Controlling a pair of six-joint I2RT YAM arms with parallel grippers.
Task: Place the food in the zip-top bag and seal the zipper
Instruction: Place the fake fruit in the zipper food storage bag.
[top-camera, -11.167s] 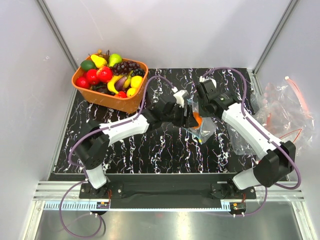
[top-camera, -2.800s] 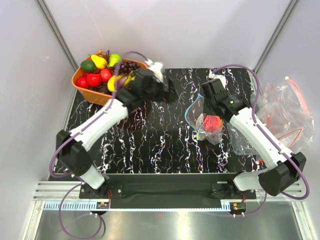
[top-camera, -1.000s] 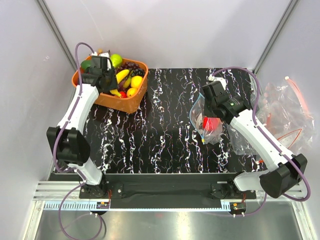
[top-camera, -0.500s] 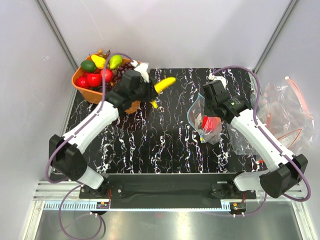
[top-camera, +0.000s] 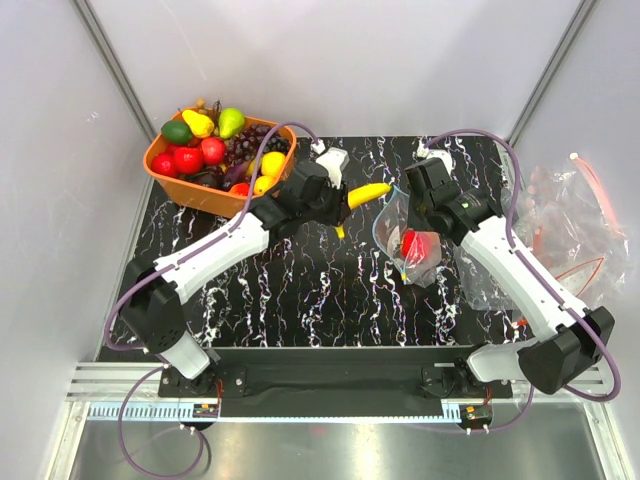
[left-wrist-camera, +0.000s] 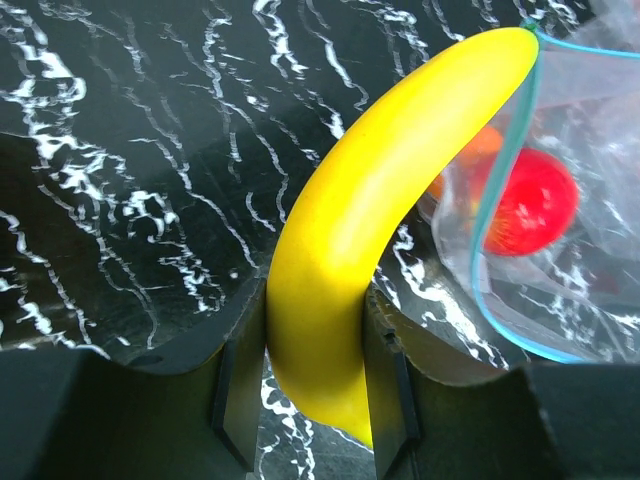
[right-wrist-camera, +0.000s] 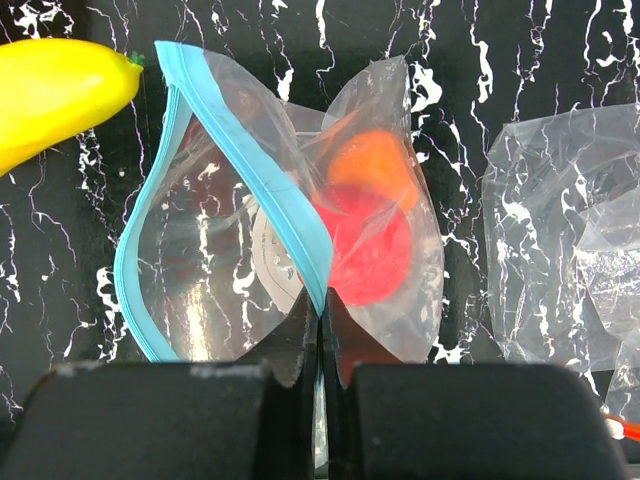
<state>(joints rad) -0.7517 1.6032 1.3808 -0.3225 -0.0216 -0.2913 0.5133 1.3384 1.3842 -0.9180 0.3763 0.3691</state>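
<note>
Orange basket (top-camera: 192, 193) rear left, fruit heaped. Left gripper (left-wrist-camera: 315, 400) clamped on yellow banana (left-wrist-camera: 380, 190), tip at zip-top bag (right-wrist-camera: 200, 270) mouth, maybe touching blue zipper (right-wrist-camera: 250, 180). Red fruit (right-wrist-camera: 365, 250), orange fruit (right-wrist-camera: 370, 165) inside bag. Right gripper (right-wrist-camera: 320, 340) pinches zipper, mouth gaping.

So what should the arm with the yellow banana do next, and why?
Probably push the yellow toy banana tip-first into the clear plastic bag: the left gripper has its tip at the light blue zipper rim, which the right gripper pinches open.
</note>
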